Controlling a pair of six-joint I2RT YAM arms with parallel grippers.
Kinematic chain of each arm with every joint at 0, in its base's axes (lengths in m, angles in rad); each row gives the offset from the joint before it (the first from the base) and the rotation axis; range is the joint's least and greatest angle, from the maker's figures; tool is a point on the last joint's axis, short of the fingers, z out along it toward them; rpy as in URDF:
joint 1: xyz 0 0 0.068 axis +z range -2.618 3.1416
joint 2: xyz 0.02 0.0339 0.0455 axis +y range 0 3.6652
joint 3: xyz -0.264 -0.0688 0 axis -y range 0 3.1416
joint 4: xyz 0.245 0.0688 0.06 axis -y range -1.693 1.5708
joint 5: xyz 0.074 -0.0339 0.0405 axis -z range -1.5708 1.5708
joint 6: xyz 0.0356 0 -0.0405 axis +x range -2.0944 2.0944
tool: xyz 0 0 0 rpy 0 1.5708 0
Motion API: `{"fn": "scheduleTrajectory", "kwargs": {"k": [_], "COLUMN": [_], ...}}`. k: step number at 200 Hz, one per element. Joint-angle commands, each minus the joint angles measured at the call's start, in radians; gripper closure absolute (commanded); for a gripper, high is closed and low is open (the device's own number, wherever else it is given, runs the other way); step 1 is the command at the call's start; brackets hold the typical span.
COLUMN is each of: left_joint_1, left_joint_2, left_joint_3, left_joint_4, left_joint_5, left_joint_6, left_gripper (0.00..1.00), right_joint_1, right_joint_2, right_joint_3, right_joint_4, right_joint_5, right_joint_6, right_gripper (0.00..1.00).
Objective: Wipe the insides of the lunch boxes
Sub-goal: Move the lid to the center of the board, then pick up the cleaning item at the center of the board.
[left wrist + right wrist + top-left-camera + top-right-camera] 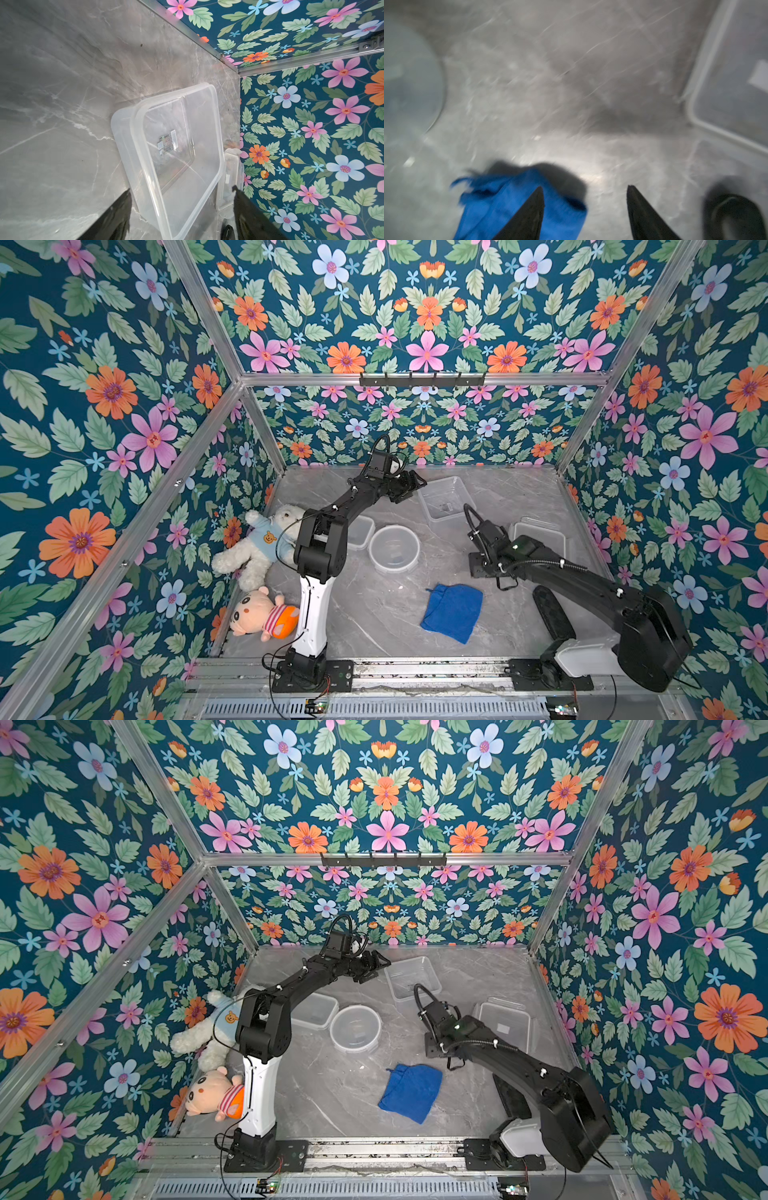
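With my right tool [584, 187] spread and empty beside the blue cloth [453, 612] lying on the worktop [374, 626], and my left tool [182, 188] spread by the large square lunch box [444, 497] at the back, I should pinch a bunched fold firmly before wiping inside.

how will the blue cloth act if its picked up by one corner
The cloth lies flat with soft creases on the table, so it will probably hang limp and fold. It looks thin, so likely light. Loose threads at one corner might snag.
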Motion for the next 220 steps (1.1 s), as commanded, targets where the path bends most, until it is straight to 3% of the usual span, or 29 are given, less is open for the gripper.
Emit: {"fn": "scheduleTrajectory", "kwargs": {"k": [1, 44, 65, 116, 144, 153, 161, 179, 220], "left_joint_1": [0.007, 0.012, 0.013, 0.02, 0.019, 0.02, 0.021, 0.025, 0.037], "left_joint_2": [-0.018, -0.043, -0.056, -0.07, -0.058, -0.055, -0.051, -0.043, 0.002], "left_joint_3": [0.002, -0.035, -0.067, -0.106, -0.105, -0.102, -0.098, -0.083, 0.008], "left_joint_4": [-0.017, -0.027, -0.026, -0.023, -0.009, -0.009, -0.008, -0.015, -0.062], "left_joint_5": [-0.012, -0.032, -0.041, -0.052, -0.045, -0.042, -0.041, -0.038, -0.048], "left_joint_6": [0.014, 0.022, 0.023, 0.028, 0.02, 0.019, 0.018, 0.02, 0.037], "left_gripper": [0.22, 0.22, 0.22, 0.21, 0.21, 0.21, 0.21, 0.21, 0.21], "right_joint_1": [0.106, 0.295, 0.302, 0.301, 0.302, 0.301, 0.302, 0.299, 0.17], "right_joint_2": [-0.014, 0.138, 0.219, 0.348, 0.402, 0.421, 0.433, 0.451, 0.397], "right_joint_3": [-0.054, -0.027, -0.009, 0.028, 0.033, 0.042, 0.044, 0.052, 0.076], "right_joint_4": [0.068, 0.114, 0.143, -0.037, -0.049, -0.043, -0.028, -0.017, -0.035], "right_joint_5": [-0.113, -0.04, -0.068, -0.002, 0.0, -0.001, -0.004, 0.038, 0.065], "right_joint_6": [0.108, 0.123, 0.128, 0.233, 0.235, 0.219, 0.205, 0.202, 0.13], "right_gripper": [0.35, 0.33, 0.31, 0.26, 0.26, 0.31, 0.41, 1.0, 1.0]}}
